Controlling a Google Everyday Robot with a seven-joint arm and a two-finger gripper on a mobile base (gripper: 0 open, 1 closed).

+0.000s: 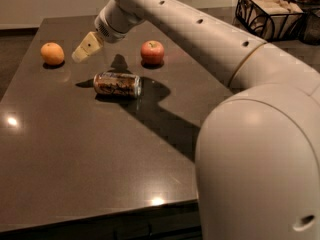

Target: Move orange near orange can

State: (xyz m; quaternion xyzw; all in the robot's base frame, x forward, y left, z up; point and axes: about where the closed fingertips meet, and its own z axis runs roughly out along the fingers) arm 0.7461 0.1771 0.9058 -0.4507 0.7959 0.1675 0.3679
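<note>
- The gripper [86,48] hangs above the far left part of the table, pointing down and to the left. It shows as one pale cream wedge, and how far open it is cannot be told from this angle.
- It touches neither fruit nor can. It sits in the air between the orange on its left and the can below and to its right.
- The orange [52,53] rests on the table just left of the gripper tip, near the far left edge, apart from the gripper.
- The orange can [117,84] lies on its side nearer the camera than the gripper, its length running left to right and its patterned label facing up. It is well apart from the orange.
- A red apple [152,52] stands upright to the right of the gripper, beyond the can, with its stem dimple upward.
- The white arm [200,34] runs from the gripper up and across to the right, where its bulky housing fills the lower right foreground.
- The arm's shadow falls on the dark table [75,159], passing just beside the can.
- A black wire basket [270,14] sits at the far right, beyond the arm.
</note>
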